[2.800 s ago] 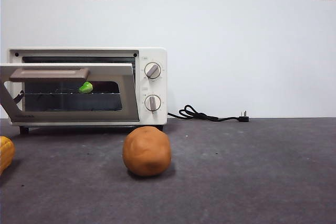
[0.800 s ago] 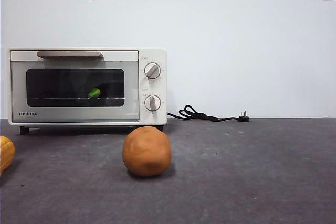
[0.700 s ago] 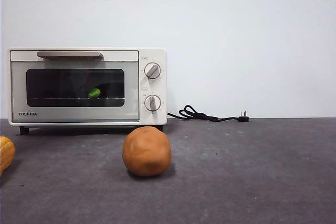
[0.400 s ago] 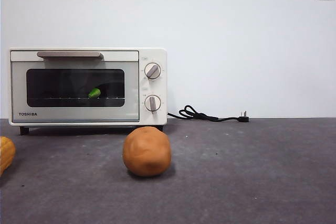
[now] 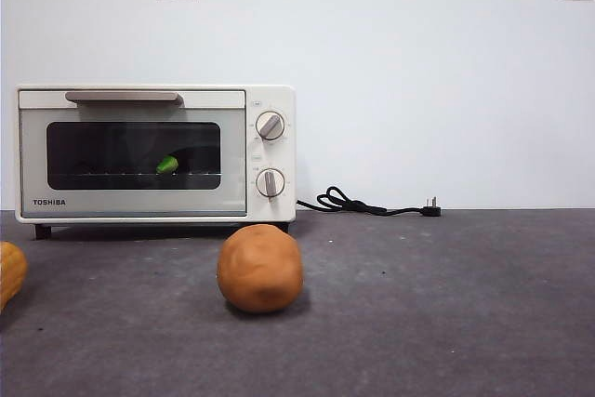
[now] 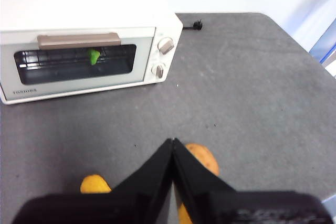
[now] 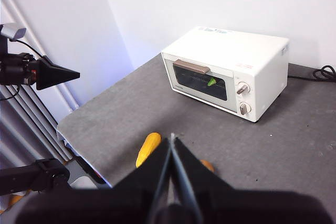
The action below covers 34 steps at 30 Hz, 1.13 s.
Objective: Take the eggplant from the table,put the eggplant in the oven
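Observation:
The cream-white oven [image 5: 153,153] stands at the back left of the dark grey table [image 5: 428,304] with its glass door closed. Through the window I see the eggplant's green stem cap [image 5: 167,165] on the wire rack; its purple body is lost in the dark glass. The same oven [image 6: 84,59] and cap [image 6: 94,56] show in the left wrist view, and the oven [image 7: 226,72] in the right wrist view. My left gripper [image 6: 172,142] is shut and empty, raised well back from the oven. Likewise shut and empty, my right gripper [image 7: 171,139] hangs high over the table.
A round orange-brown ball [image 5: 260,268] sits in front of the oven. A yellow-orange ridged item [image 5: 9,271] lies at the left edge. A black power cord [image 5: 367,204] trails right of the oven. The table's left edge [image 7: 79,114] drops off beside a stand.
The oven door, open 3.4 s ago, stands closed. Nothing has moved over the last second.

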{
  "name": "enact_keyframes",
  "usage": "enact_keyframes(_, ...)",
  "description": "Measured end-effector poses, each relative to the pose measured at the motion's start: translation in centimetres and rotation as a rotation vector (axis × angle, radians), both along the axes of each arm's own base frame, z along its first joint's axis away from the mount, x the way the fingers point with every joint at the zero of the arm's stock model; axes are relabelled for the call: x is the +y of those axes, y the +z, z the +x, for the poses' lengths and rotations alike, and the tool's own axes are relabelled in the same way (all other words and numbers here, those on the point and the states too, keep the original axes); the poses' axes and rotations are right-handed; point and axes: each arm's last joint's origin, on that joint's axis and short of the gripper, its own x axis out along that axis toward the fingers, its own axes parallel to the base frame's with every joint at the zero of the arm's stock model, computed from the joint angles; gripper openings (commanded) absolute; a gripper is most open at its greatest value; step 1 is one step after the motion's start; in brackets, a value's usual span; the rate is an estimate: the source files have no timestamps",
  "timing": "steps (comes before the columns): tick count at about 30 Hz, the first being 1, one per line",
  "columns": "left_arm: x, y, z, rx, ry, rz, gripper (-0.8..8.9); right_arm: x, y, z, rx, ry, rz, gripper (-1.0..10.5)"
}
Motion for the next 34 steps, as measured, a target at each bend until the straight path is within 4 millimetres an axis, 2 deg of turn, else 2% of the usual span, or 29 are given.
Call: enact_keyframes(34,0.04,-0.03,0.55,0.030,0.019,-0.036,-0.04,0.01,0.00,0.01,0.000,0.000,0.000,0.0)
